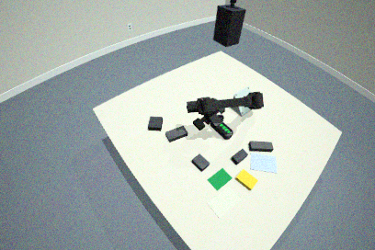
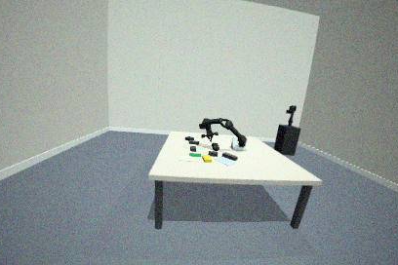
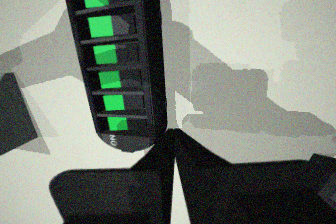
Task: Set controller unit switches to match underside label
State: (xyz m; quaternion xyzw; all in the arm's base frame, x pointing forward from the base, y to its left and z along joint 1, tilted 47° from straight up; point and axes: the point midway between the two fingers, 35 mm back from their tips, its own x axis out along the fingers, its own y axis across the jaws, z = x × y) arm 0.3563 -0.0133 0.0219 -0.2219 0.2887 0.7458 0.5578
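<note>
1. Hand (image 1: 209, 126) (image 2: 210, 139) (image 3: 173, 134): fingers shut together, nothing between them. A closed tip suits poking a rocker; lifting the unit would need it opened.

2. Controller unit (image 1: 221, 131) (image 2: 215, 146) (image 3: 155, 75): on the tabletop (image 1: 140, 106) (image 2: 182, 170), switches up, so presumably on its base. In the wrist view it runs from the fingertips toward eleven o'clock, its ON-marked end nearest them. Whether the tips touch it, cannot tell.

3. Rocker switches (image 1: 225, 128) (image 3: 110, 80): green halves all lie on the ON-print side, but which ends are down I can't read reliably. (One near the top catches light differently; perhaps a different tilt, perhaps only glare.)

4. Label: out of sight beneath the unit. Target pattern cannot be had from these views; if not already known, the unit must be turned for reading before any pressing.

5. Tilted pale plate (image 1: 242, 109) (image 2: 235, 144): one to two o'clock of the unit, top view. Its slant suggests a mirror for undersides; my guess only.

6. Long dark module (image 1: 261, 146) (image 2: 229, 156): four o'clock. Apart from the unit, apparently just clutter.

7. Green card (image 1: 220, 179) (image 2: 195, 155) at six, yellow piece (image 1: 246, 179) (image 2: 207, 159) at five: farther off, no evident role. Risk now: an off-centre press could slide the unit or tip a neighbouring rocker.
</note>
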